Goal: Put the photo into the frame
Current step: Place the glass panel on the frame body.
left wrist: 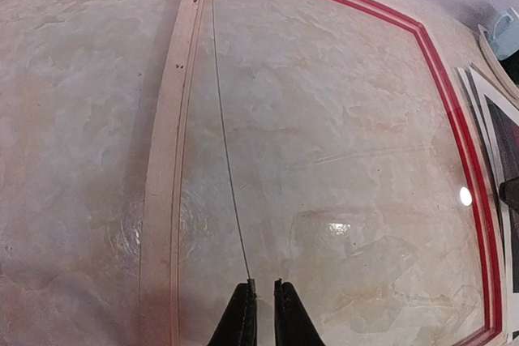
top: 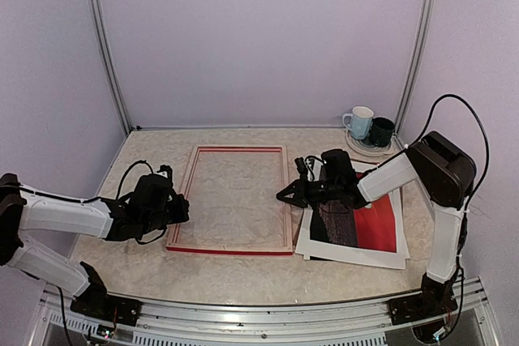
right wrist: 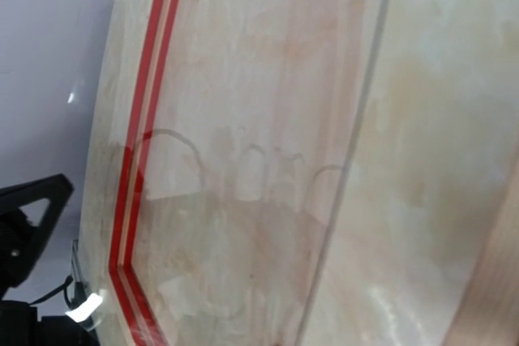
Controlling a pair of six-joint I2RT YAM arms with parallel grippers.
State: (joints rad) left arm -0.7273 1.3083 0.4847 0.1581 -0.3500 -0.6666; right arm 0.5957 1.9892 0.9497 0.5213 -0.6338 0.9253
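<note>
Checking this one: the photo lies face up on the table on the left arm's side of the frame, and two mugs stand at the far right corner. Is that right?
Not quite. The photo lies face up on the right arm's side of the frame, not the left arm's; the top external view shows it. The two mugs do stand at the far right corner.

Part of the photo [top: 381, 228] under the right arm [top: 389, 176]; frame [left wrist: 162, 184] partly outside both wrist views.

Mugs: white ceramic mug [top: 358, 121] and dark green mug [top: 382, 130] are standing touching on a pale round plate [top: 362, 149], far right.
Bench: pale marbled bench [top: 243, 275] is carrying them.
Sheet: thin clear sheet [left wrist: 340, 224] is catching glare.
</note>
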